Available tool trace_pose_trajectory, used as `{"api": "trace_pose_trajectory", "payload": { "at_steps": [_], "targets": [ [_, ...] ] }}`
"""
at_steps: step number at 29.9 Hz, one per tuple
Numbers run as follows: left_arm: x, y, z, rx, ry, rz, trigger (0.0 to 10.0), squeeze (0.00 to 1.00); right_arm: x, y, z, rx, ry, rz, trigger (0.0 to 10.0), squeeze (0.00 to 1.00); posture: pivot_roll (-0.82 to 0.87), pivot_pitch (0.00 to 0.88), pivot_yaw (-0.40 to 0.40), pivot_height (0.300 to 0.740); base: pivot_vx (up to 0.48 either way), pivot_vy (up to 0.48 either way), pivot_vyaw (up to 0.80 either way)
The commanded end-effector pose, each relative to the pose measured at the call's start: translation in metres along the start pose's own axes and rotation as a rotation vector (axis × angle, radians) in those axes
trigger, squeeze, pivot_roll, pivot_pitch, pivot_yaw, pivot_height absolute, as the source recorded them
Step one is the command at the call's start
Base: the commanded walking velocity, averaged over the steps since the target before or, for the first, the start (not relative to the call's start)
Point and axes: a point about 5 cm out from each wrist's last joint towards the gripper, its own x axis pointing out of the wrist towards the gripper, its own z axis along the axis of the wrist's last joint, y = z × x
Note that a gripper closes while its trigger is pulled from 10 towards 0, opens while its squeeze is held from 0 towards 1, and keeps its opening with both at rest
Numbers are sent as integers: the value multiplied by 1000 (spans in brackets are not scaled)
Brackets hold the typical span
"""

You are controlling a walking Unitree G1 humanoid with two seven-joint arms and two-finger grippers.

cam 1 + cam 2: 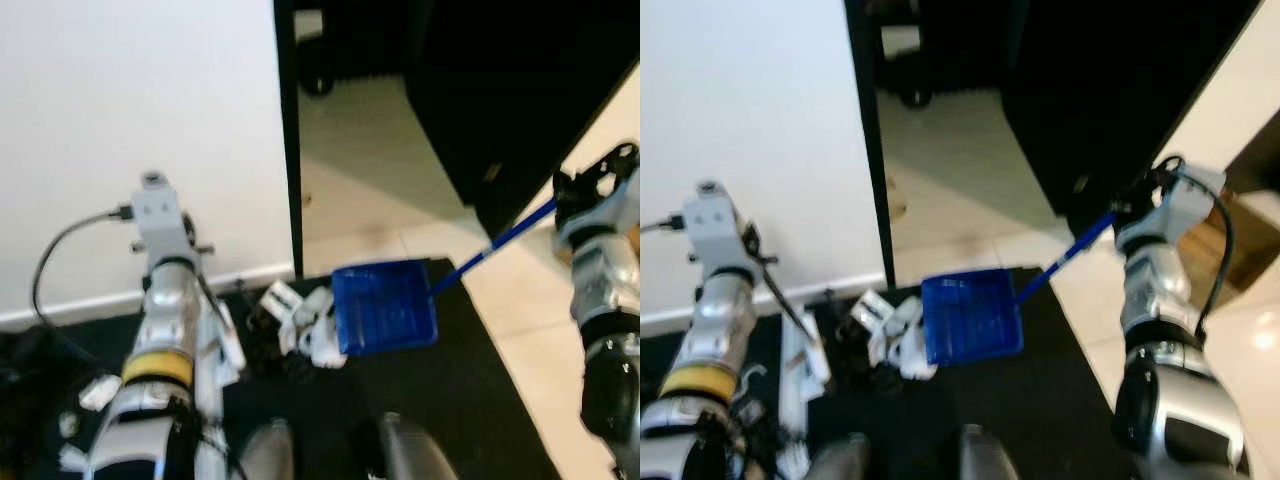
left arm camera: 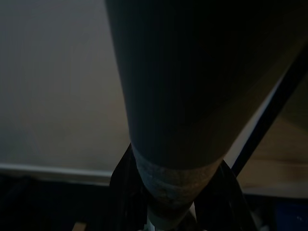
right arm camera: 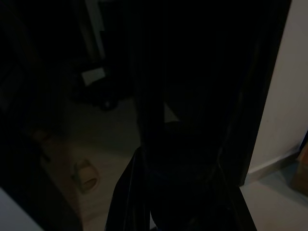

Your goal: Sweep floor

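The right gripper [image 1: 1137, 208] pinches the blue dustpan [image 1: 385, 305] handle; the pan lies flat on a dark mat [image 1: 450, 400] touching white crumpled scraps [image 1: 305, 325]. The left gripper [image 2: 175, 192] clamps a thick broom handle [image 2: 192, 86] — its brush [image 1: 800, 400] rests on the mat near a white wall [image 1: 130, 100].

Item count: one blue dustpan [image 1: 385, 305] with one long blue handle [image 1: 495, 246]. One cluster of crumpled white scraps [image 1: 300, 322] lies on one black mat [image 1: 440, 390]; the exact scrap count cannot be determined. One brush [image 1: 800, 335]. Two silver arms: left arm [image 1: 165, 330], right arm [image 1: 1155, 280].
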Motion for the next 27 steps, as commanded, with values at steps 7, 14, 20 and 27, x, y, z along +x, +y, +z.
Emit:
{"api": "trace_pose_trajectory", "payload": {
  "at_steps": [7,14,20,27],
  "targets": [
    [-3,9,-3,20,11,33,10000,0,0,-1,-3,4,53,22,10000,0,49,52,-77,740,0,0,0],
    [-1,10,-3,55,25,57,10000,0,2,-1,-2,-4,65,18,10000,0,47,58,-78,740,0,-480,0],
    [8,5,8,-3,-11,92,10000,0,8,2,8,-23,28,12,10000,0,41,85,-67,740,0,-84,0],
    [17,6,24,3,-47,83,10000,0,13,10,13,-44,10,7,10000,0,50,128,-63,740,0,0,0]
  ]
}}
